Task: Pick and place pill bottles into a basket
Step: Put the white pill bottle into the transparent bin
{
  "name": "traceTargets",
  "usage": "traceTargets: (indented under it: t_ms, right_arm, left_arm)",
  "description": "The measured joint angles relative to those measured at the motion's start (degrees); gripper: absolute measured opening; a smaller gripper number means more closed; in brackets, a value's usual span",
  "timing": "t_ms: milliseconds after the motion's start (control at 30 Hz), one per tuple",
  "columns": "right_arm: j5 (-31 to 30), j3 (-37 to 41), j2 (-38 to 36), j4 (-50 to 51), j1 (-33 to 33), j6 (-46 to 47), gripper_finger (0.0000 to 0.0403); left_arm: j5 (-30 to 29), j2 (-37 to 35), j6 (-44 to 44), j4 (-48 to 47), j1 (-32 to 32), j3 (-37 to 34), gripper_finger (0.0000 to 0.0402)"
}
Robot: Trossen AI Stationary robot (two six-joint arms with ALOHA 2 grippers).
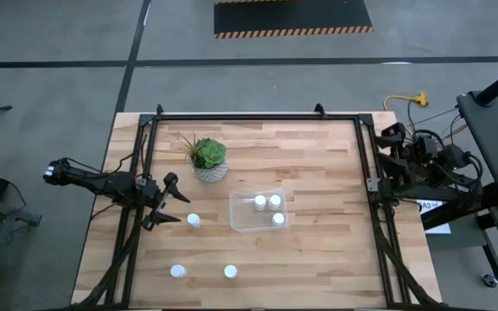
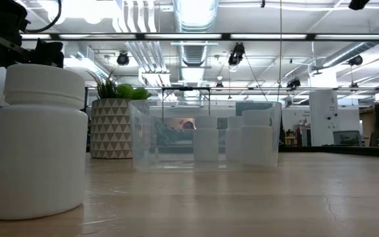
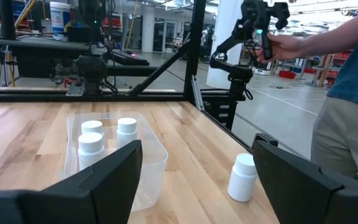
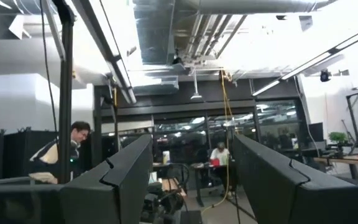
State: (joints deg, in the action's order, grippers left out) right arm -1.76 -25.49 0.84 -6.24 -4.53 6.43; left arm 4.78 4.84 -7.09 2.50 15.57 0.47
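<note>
Three white pill bottles (image 1: 267, 208) stand in the clear basket (image 1: 240, 220) at mid-table; they also show in the left wrist view (image 3: 104, 140). Three more bottles stand on the table: one (image 1: 194, 220) just right of my left gripper, and two near the front edge (image 1: 177, 271) (image 1: 230, 271). My left gripper (image 1: 171, 203) is open and empty at the table's left, pointing toward the basket. In the left wrist view the nearest bottle (image 3: 242, 177) stands ahead of the gripper (image 3: 197, 186), close to one finger. My right gripper (image 4: 191, 180) is open and empty, moving high above the table's right edge (image 1: 396, 164).
A green plant in a white patterned pot (image 1: 207, 160) stands behind the basket, toward the far left. A black frame (image 1: 258, 117) runs round the table. A person (image 3: 347, 93) stands beyond the table's near side. A bottle (image 2: 38, 141) fills the low view's left.
</note>
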Motion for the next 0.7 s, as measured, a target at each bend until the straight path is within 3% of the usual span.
traceTargets:
  t_ms: [167,367,700]
  right_arm:
    - [-0.8,1.3,-0.3,0.2,0.0,-0.5,0.0215]
    - [-5.8,3.8,1.7,0.1,0.0,-0.7,0.0215]
    - [-5.9,10.9,-0.8,-4.4,0.0,0.6,0.0215]
  left_arm:
    - [0.0,0.0,0.0,0.0,0.0,0.0,0.0290]
    - [0.0,0.0,0.0,-0.1,0.0,0.0,0.0290]
    - [0.0,0.0,0.0,0.0,0.0,0.0,0.0290]
